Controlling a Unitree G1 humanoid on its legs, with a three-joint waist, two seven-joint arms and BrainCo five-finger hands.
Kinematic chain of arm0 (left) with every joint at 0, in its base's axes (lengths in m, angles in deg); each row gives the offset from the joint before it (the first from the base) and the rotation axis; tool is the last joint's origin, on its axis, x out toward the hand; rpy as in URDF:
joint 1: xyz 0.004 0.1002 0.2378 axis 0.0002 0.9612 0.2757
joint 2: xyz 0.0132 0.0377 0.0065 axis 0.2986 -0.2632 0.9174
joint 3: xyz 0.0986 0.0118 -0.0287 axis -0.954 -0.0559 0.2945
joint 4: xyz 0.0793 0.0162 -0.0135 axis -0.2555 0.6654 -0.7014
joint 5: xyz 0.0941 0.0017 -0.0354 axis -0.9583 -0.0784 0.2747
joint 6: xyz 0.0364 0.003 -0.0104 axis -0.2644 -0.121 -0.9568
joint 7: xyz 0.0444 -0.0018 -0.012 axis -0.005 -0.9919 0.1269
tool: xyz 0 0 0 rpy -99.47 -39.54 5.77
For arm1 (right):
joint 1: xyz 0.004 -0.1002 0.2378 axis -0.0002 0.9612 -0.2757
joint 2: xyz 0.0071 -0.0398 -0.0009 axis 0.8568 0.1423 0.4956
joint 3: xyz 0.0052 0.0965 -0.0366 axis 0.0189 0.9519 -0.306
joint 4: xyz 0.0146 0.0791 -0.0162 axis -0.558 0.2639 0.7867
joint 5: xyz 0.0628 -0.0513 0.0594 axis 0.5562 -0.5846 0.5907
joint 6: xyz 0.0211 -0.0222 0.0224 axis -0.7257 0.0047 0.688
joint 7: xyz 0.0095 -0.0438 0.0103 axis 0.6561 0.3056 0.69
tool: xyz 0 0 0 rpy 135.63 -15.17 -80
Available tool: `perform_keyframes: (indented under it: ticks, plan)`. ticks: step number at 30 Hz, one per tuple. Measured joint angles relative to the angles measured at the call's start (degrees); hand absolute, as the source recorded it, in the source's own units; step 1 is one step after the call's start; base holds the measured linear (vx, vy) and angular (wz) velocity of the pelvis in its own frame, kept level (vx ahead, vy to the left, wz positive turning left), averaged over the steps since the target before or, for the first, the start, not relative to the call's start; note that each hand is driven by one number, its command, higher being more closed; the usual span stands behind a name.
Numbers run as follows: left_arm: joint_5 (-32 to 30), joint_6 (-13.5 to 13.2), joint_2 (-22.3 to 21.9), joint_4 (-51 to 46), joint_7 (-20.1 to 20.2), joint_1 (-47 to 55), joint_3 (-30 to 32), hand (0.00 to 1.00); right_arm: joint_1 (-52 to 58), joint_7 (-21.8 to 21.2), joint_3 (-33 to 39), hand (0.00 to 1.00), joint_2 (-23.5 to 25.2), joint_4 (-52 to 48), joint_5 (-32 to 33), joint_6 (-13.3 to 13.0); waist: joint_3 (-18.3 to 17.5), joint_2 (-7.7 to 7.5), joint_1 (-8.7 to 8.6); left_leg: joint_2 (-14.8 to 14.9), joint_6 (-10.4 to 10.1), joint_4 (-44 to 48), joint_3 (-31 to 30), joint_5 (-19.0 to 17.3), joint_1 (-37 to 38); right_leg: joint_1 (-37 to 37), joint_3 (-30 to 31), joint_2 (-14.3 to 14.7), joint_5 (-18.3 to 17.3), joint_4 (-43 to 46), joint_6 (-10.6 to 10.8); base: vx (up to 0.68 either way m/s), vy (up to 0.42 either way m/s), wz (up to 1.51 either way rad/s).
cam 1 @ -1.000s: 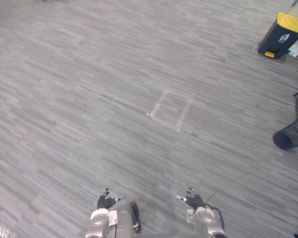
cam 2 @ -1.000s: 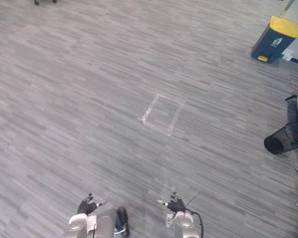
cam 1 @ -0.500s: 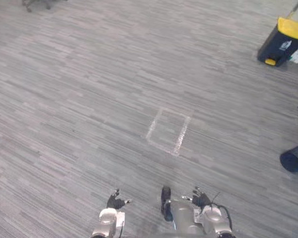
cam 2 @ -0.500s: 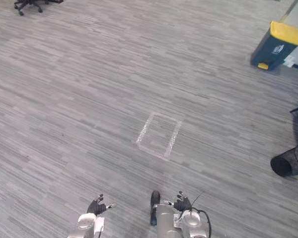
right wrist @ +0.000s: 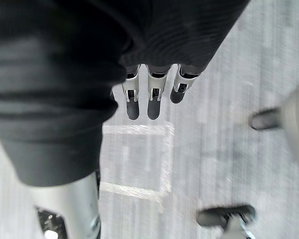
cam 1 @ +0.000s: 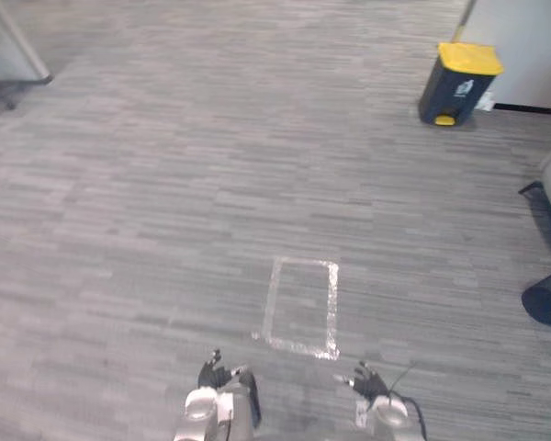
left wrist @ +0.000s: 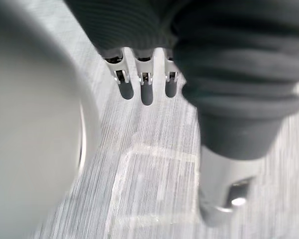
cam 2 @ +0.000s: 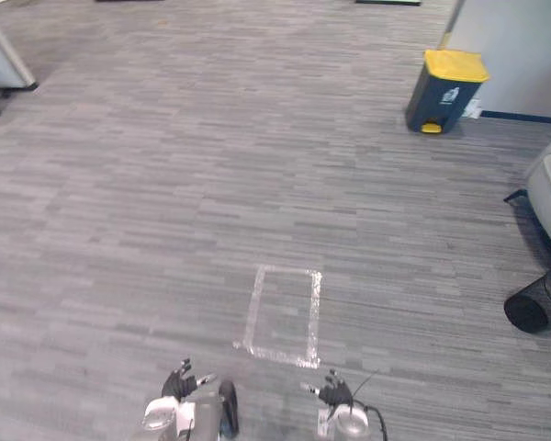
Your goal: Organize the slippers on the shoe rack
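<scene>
Approach stage, nothing carried: left hand (cam 1: 216,375) and right hand (cam 1: 367,381), fingers loosely spread, hang over grey carpet (cam 1: 147,193) by a taped rectangle (cam 1: 332,308) — slippers and rack must first be located.

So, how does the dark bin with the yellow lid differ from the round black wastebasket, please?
The dark bin with the yellow lid stands upright, lid shut; the round black wastebasket also stands upright, its mouth open. The bin is boxy and two-coloured, the wastebasket all black. Both sit on the grey carpet.
</scene>
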Motion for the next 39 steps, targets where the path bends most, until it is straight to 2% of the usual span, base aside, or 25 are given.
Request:
perform_keyframes:
  ticks: [2, 3, 4, 5, 6, 7, 9, 11, 12, 13, 16, 18, 19, 20, 21, 22, 23, 25, 27, 28, 29, 34, 36, 38, 39]
  plan:
    - [0.02, 0.08, 0.93, 1.10, -0.02, -0.36, -1.00, 0.00, 0.35, -0.14, 0.11, 0.00, 0.22, 0.18, -0.06, 0.02, -0.46, -0.94, 0.18, -0.18, 1.61, 1.06, 1.96, -1.99, 1.59, -1.80, 1.06, -0.58, 0.14, 5.59, 0.51, 0.39, 0.201, -0.35]
    - [0.02, 0.23, 1.63, 1.90, -0.03, -0.05, -1.33, 0.00, 0.01, -0.17, 0.16, 0.00, 0.38, 0.16, -0.06, -0.17, -0.41, -1.33, 0.30, -0.78, 2.76, -0.73, 3.62, -2.83, 5.46, -6.40, 1.56, -0.79, 2.29, 17.42, 4.23, 0.49, 0.251, -0.69]
    - [0.04, 0.30, 2.02, 2.11, -0.06, 0.64, -1.56, 0.00, -0.14, -0.19, 0.14, 0.00, 0.46, 0.17, -0.05, -0.19, -0.04, -1.11, 0.26, -0.88, 3.10, -3.09, 5.58, -3.81, 10.07, -10.68, 2.50, -0.54, 4.89, 29.02, 11.40, 0.57, 0.297, -0.76]
    - [0.04, 0.33, 2.32, 2.40, -0.05, 0.90, -2.01, 0.00, -0.22, -0.23, 0.15, 0.00, 0.49, -0.14, -0.06, -0.24, 0.12, -1.00, 0.12, -0.92, 3.15, -3.97, 6.42, -4.27, 12.43, -12.71, 2.05, -0.60, 4.70, 34.48, 12.76, 0.45, 0.233, -0.67]
    - [0.05, 0.48, 2.98, 3.41, -0.06, 0.92, -3.21, 0.00, -0.76, -0.25, 0.08, 0.00, 0.41, -0.23, -0.04, -0.47, 0.46, -0.95, 0.01, -1.28, 3.39, -5.80, 7.27, -4.64, 17.20, -16.13, -1.92, -1.37, 3.02, 42.81, 9.74, 0.40, 0.164, -0.55]
    - [0.07, 0.55, 3.24, 3.85, -0.06, 1.13, -3.99, 0.00, -1.01, -0.24, -0.08, 0.00, 0.33, -0.21, -0.03, -0.53, 1.04, -0.60, -0.03, -1.32, 3.39, -8.20, 8.64, -4.64, 21.30, -18.42, -6.99, -2.59, 0.55, 46.11, 4.33, 0.37, 0.095, -0.53]
    - [0.06, 0.53, 3.58, 3.74, -0.09, 1.14, -4.11, 0.00, -1.53, -0.24, -1.26, 0.00, 0.46, -0.31, -0.02, -0.67, 1.09, -1.07, -0.10, -1.26, 3.39, -11.33, 9.58, -4.64, 25.66, -22.98, -14.09, -2.74, -2.25, 44.66, -0.20, 0.43, 0.022, -0.28]
    - [0.02, 0.59, 3.38, 3.75, -0.04, 0.41, -4.13, 0.00, -2.22, -0.24, -1.30, 0.00, 0.29, -0.32, -0.02, -0.71, 1.19, -1.41, -0.86, -1.00, 3.36, -13.69, 10.69, -4.65, 27.81, -26.71, -19.22, -1.96, -3.26, 36.15, -1.54, 0.71, -0.144, -0.58]
    - [-0.64, 1.02, 1.95, 5.27, 0.64, 0.02, -5.22, 0.00, -2.80, -0.01, -1.68, 0.00, -2.88, -0.16, -0.14, -0.31, 0.83, 1.19, -0.94, -0.40, -2.18, -15.27, 11.29, -7.16, 33.37, -26.86, -25.00, 4.15, 12.16, 9.89, -10.18, 1.03, -0.225, -1.20]
    - [-0.76, 1.00, 1.72, 5.27, 0.85, -0.61, -5.33, 0.00, -2.70, 0.04, -1.58, 0.00, -3.20, 0.37, -0.14, -0.01, 0.84, 1.90, -1.19, 0.27, -3.04, -14.20, 10.35, -7.84, 32.63, -26.01, -24.77, 5.38, 12.37, 8.02, -10.46, 1.03, -0.235, -1.23]
    - [-1.16, 0.48, 0.80, 4.92, 1.29, -0.61, -5.37, 0.00, -1.54, 0.34, -0.92, 0.00, -3.10, 1.01, -0.15, 0.55, 1.47, 0.75, -2.43, 0.52, -4.12, -12.63, 8.26, -6.71, 31.27, -21.24, -24.77, 7.66, 11.93, 4.65, -10.13, 0.12, -0.044, -0.07]
    - [-1.32, 0.54, 0.15, 4.94, 1.47, -0.30, -2.40, 0.00, -1.15, 0.37, -0.47, 0.00, -2.19, 0.72, -0.19, 0.54, 1.06, -0.40, -2.88, 2.84, -6.75, -0.80, 9.43, -7.17, 28.27, -18.85, -24.51, 9.55, 7.95, 0.93, -8.88, 0.04, -0.081, -0.68]
    - [-1.53, 0.86, -0.29, 4.15, 1.38, -0.03, -0.09, 0.00, -0.93, 0.51, -2.05, 0.00, -1.81, -1.07, -0.05, 0.41, 1.20, 2.01, -1.20, 8.96, -0.07, 16.39, 9.09, -1.29, 20.92, -14.36, -24.24, 12.17, 5.11, -0.70, -10.04, 0.32, 0.005, -1.62]
    - [-1.60, 0.85, -0.34, 2.26, 1.50, 1.42, -0.03, 0.00, -0.78, 0.52, -2.87, 0.00, -1.52, -2.58, -0.02, 0.54, 0.79, 1.10, -0.35, 10.74, 1.10, 26.65, 10.01, 2.42, 17.14, -12.77, -22.70, 11.82, 3.86, 3.38, -10.71, 0.48, 0.065, -1.69]
    - [-1.64, 0.49, 0.16, 0.87, 1.56, 2.12, 0.29, 0.00, 0.01, 0.57, -2.99, 0.00, -0.97, -3.03, 0.00, 0.41, 0.18, 0.22, 0.07, 9.80, 0.59, 28.91, 10.47, 0.37, 15.86, -10.54, -18.93, 10.19, 2.10, 0.87, -10.82, 0.45, 0.186, -1.77]
    - [-1.64, 0.18, -0.08, 0.92, 1.49, 1.67, 0.92, 0.00, -0.09, 0.58, -2.54, 0.00, -0.56, -2.18, 0.00, 0.38, 0.41, 1.66, 0.66, 10.26, -0.16, 28.64, 8.69, -4.32, 14.82, -8.20, -17.02, 11.05, 6.06, -1.00, -9.76, 0.30, 0.213, -1.73]
    - [-1.65, 0.27, -0.44, 1.77, 1.58, 1.86, 0.76, 0.00, -0.64, 0.85, -1.75, 0.00, -0.17, -1.58, 0.01, 0.51, 0.52, 2.88, 0.61, 8.59, -0.40, 23.85, 5.09, -8.09, 12.37, -7.37, -13.26, 11.51, 6.61, -1.26, -10.33, 0.17, 0.183, -1.71]
    - [-1.64, 0.05, -0.48, 1.51, 1.61, 1.99, -0.14, 0.00, -0.21, 0.95, -1.68, 0.00, -0.18, -1.43, -0.03, 0.48, 0.62, 2.56, 0.82, 4.71, -1.60, 14.54, -0.78, -9.84, 10.01, -7.47, -8.21, 10.73, 6.65, -1.27, -9.54, 0.12, 0.182, -1.50]
    - [-1.63, 0.10, 0.12, 1.81, 1.68, 2.02, -1.32, 0.00, 0.01, 0.93, -1.69, 0.00, -0.83, -1.28, -0.05, 0.34, 0.36, 3.13, 0.91, 0.41, -5.65, -3.18, -14.79, -7.28, 10.36, -7.58, -2.05, 10.03, 6.27, -1.76, -7.03, 0.17, 0.322, -1.82]
    - [-1.60, 0.06, -0.06, 2.31, 1.65, 2.09, -1.33, 0.00, 0.14, 0.99, -1.70, 0.00, -1.31, -1.33, -0.04, 0.27, 0.31, 3.65, 0.86, 0.43, -6.88, -5.16, -16.82, -4.33, 10.52, -7.55, -0.88, 10.24, 6.42, -1.78, -5.79, 0.18, 0.303, -1.55]
    - [-1.58, 0.05, -0.11, 3.18, 1.67, 1.96, -1.43, 0.00, 0.02, 0.95, -1.71, 0.00, -1.84, -1.16, -0.08, 0.32, 0.01, 4.22, 0.91, -0.19, -4.28, -5.69, -17.31, -1.22, 11.80, -7.28, 1.05, 10.35, 6.52, -1.67, -4.30, 0.16, 0.240, -1.09]
    - [-1.63, 0.26, 2.64, 5.33, 2.03, 0.13, -4.08, 0.00, 1.07, 0.79, -1.08, 0.00, -1.51, 0.61, -0.10, 0.36, -0.81, -0.46, 0.44, -3.57, -1.76, -10.30, -8.83, -1.56, 17.24, -9.71, 5.41, 6.08, 3.20, 4.21, 0.34, 0.23, 0.243, -0.70]
    - [-1.63, 0.47, 2.61, 6.14, 2.04, -0.50, -4.17, 0.00, 0.70, 0.70, 0.11, 0.00, -1.58, 1.18, -0.05, 0.32, -0.55, -0.76, 0.47, -3.91, -1.61, -12.84, -4.44, -1.46, 20.02, -11.62, 3.51, 5.26, 2.57, 7.59, 1.54, 0.20, 0.147, -0.88]
    - [-1.60, 0.64, 2.62, 6.34, 1.98, -0.85, -4.25, 0.00, -0.06, 0.57, 0.33, 0.00, -1.59, 1.47, -0.05, 0.27, 0.03, -0.11, 0.30, -3.81, -1.60, -14.75, -0.13, -1.45, 21.90, -13.64, -6.25, 3.16, 2.59, 8.93, 1.55, 0.16, 0.125, -1.10]
    - [-1.29, 0.73, 2.73, 6.33, 1.86, -0.83, -4.85, 0.00, -0.91, 0.55, 0.24, 0.00, -1.68, 2.40, -0.07, 0.37, 0.14, -0.01, 0.35, -3.84, -1.60, -16.14, 3.21, -1.45, 23.19, -14.66, -17.11, 0.78, 2.81, 8.50, 0.59, 0.17, 0.074, -1.32]
